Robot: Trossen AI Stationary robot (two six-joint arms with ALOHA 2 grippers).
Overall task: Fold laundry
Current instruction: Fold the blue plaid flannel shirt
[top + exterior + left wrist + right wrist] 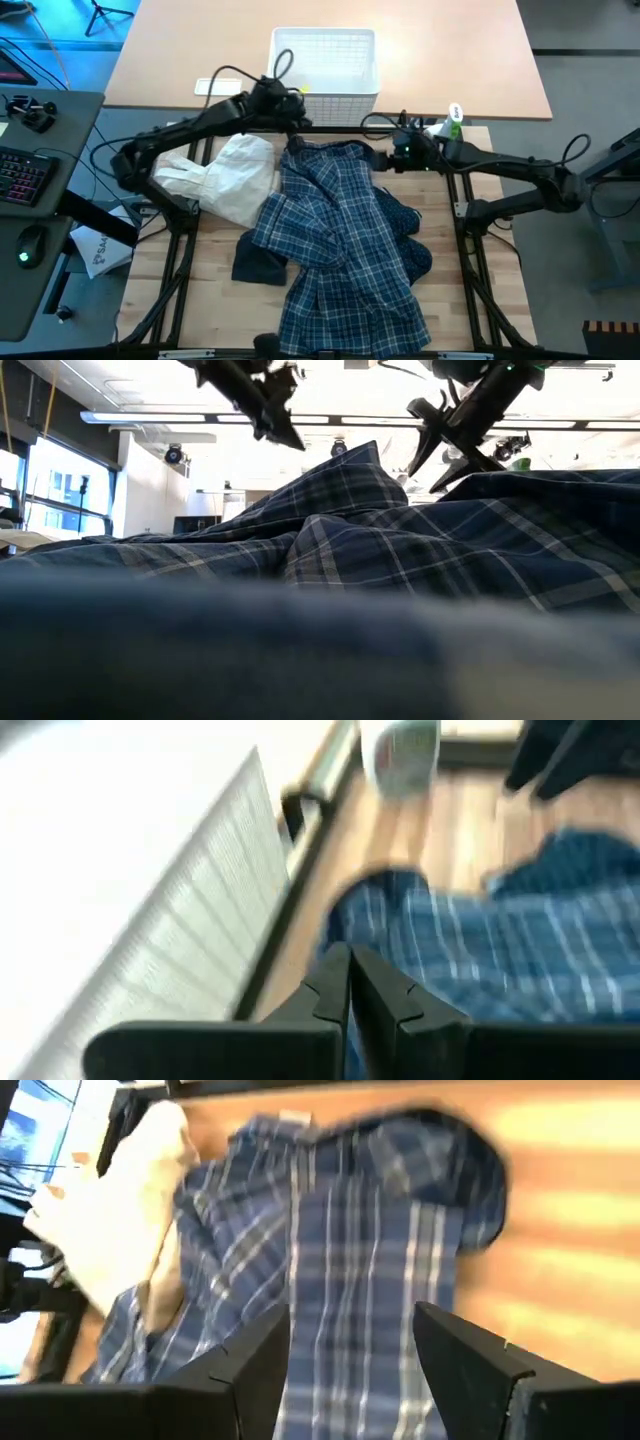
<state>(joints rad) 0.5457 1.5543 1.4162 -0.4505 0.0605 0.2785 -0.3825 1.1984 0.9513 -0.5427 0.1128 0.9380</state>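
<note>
Pale wood makes up the table [215,280], framed by dark rails, with a desk holding a keyboard [22,172] and mouse [30,245] off to its left side. A cream garment [225,175] lies bunched on the left part of the table, touching the plaid shirt beside it. Above it the left arm reaches in toward the far edge, and the left gripper [288,112] hangs over the far end of the plaid shirt, just in front of the white lattice basket [324,62]. In the left wrist view its fingers [330,985] are pressed together with nothing between them, above the shirt's edge.

Down the middle, the blue-and-white plaid shirt [345,250] sprawls from the far edge to the near edge of the table, rumpled and unfolded; in the low view it fills the foreground in soft ridges. A small dark piece [258,265] sticks out from under its left side, and a navy garment [408,232] shows from under its right side.

To the right, the right gripper [392,152] sits at the shirt's far right corner, near a small bottle with a green top [454,118]. In the right wrist view its fingers [455,1350] stand spread apart over the plaid cloth, holding nothing.
</note>
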